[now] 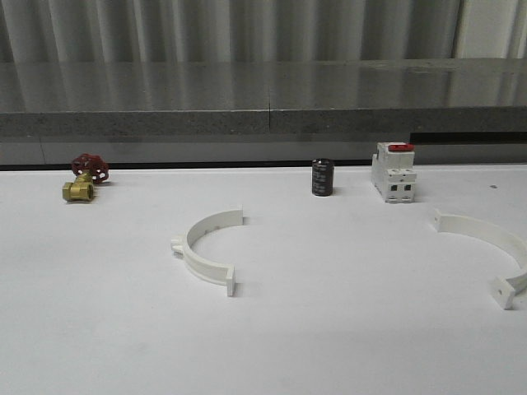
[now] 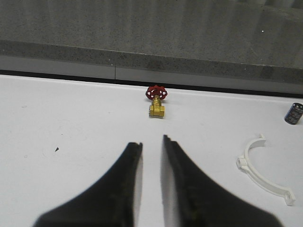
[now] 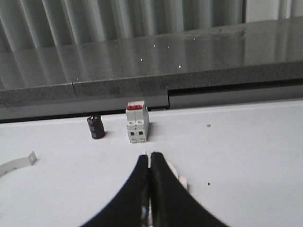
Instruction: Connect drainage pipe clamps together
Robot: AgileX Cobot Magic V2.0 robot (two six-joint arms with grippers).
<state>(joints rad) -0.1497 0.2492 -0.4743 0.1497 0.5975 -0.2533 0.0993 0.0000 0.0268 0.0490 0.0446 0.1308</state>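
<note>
**Two Clamp Halves Lay Apart on the White Tabletop**

The left clamp half (image 1: 207, 251) sat near the middle of the tabletop (image 1: 329, 329), arc open to the right, tabs plain to see. The right clamp half (image 1: 494, 247) lay well apart, cut off at the right edge of the front view. In the right wrist view, the right gripper (image 3: 150, 161) had its fingers pressed together on nothing, hiding most of that half behind them. The left gripper (image 2: 151, 146) hung with fingers slightly parted, holding nothing. Far back stood a brass valve (image 1: 82, 179) with a red handwheel, a dark cylinder (image 1: 322, 177) whose printing was too small to read, and a white block (image 1: 393, 173) with a red top.
</note>
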